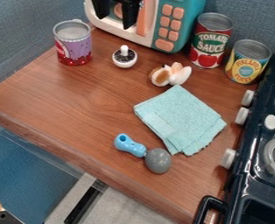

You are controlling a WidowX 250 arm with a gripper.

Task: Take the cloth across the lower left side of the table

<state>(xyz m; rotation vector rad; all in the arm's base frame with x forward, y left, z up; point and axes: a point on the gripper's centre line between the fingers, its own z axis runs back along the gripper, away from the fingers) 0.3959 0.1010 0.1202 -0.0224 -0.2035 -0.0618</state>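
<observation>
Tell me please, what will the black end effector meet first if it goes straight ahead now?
Downward in the picture, the end effector would likely first meet the white toy mushroom on the table; depth is unclear, it may pass in front.

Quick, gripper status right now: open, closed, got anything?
Gripper: open, fingers apart, holding nothing, at the toy microwave; the cloth lies on the table.

The black two-finger gripper hangs down at the top edge of the camera view, left of the middle. Its dark fingers stand apart, with a gap between them, their tips pointing downward.
</observation>
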